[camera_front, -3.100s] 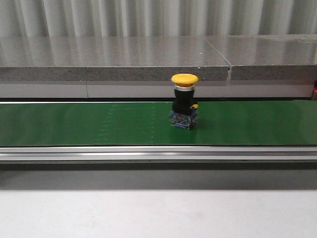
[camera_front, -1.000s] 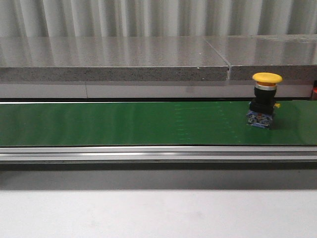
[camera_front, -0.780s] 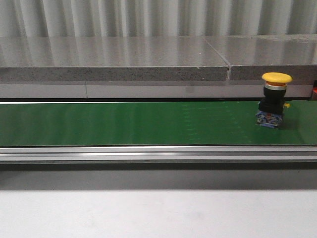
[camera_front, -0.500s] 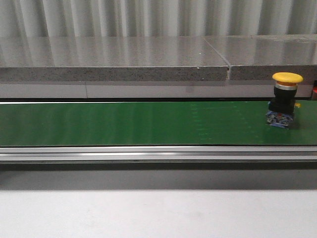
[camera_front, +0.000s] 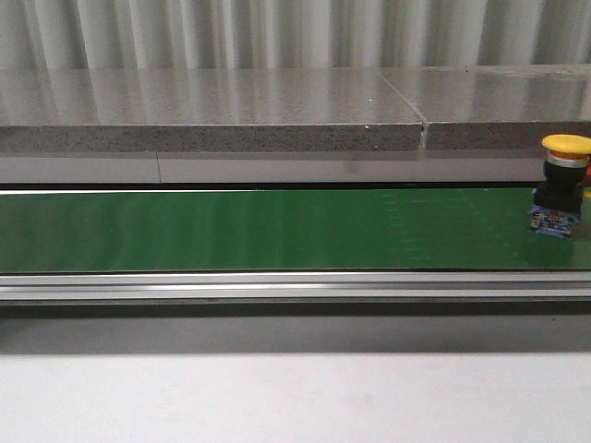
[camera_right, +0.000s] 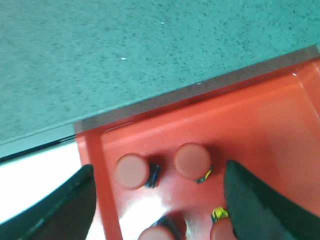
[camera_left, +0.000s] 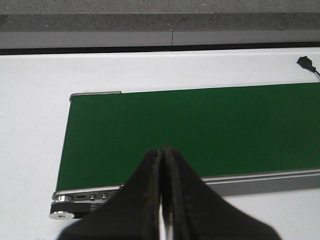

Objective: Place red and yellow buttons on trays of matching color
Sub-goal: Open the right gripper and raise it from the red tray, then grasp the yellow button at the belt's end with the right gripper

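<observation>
Hanging with jaws pressed together over the green belt (camera_left: 190,130), the left gripper (camera_left: 162,200) holds nothing, while the right gripper (camera_right: 160,200), jaws spread, hovers above red buttons (camera_right: 192,161) in a red tray (camera_right: 260,120); a yellow button (camera_front: 560,185) stands upright at the belt's far right end.

A yellow button (camera_front: 562,184) stands upright on the belt's far right; red buttons (camera_right: 193,160) sit in the red tray (camera_right: 260,120).

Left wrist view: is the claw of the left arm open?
No, the two fingers of the left claw are pressed together with no gap between them, above the green belt, and they hold nothing.
</observation>
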### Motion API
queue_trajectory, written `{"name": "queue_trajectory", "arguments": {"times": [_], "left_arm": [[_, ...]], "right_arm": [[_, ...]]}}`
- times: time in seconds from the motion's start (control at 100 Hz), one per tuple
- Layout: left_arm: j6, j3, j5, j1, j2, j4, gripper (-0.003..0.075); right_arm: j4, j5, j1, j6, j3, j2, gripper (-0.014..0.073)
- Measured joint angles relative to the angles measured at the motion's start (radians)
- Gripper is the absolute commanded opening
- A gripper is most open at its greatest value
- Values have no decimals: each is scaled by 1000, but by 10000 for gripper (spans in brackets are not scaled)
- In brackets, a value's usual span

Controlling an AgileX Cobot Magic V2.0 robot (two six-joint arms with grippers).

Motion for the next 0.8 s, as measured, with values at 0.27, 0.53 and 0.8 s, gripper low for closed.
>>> {"name": "queue_trajectory", "arguments": {"times": [0.27, 0.53, 0.8], "left_arm": [[0, 0, 0, 0, 0, 0, -20], [0, 0, 0, 0, 0, 0, -20], [0, 0, 0, 0, 0, 0, -20]], "right_arm": [[-2, 159, 24, -37, 45, -164, 540], [-2, 285, 121, -80, 206, -259, 532], [-2, 285, 170, -97, 382, -305, 532]]}}
